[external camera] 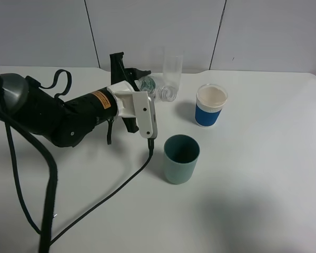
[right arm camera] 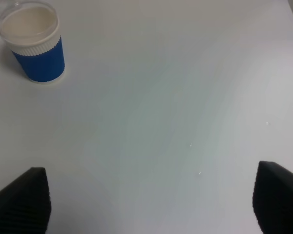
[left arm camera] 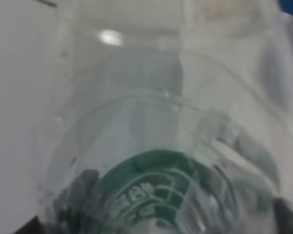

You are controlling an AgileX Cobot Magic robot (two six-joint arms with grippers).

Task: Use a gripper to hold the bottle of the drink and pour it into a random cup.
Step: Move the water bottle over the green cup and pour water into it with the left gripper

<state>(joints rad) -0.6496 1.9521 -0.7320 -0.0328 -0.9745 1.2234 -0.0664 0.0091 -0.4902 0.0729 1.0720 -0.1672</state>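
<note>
The bottle of the drink is clear with a green label and is held tilted above the back of the table, beside a tall clear glass. My left gripper has its black fingers around the bottle and is shut on it. In the left wrist view the bottle fills the picture, with dark fingertips at its sides. The teal-green cup stands upright in front, to the right of the left arm. My right gripper is open and empty over bare table; it does not show in the exterior high view.
The tall clear glass stands right next to the bottle. A blue-and-white cup with a pale lid stands to its right; it also shows in the right wrist view. A black cable trails across the table's front left.
</note>
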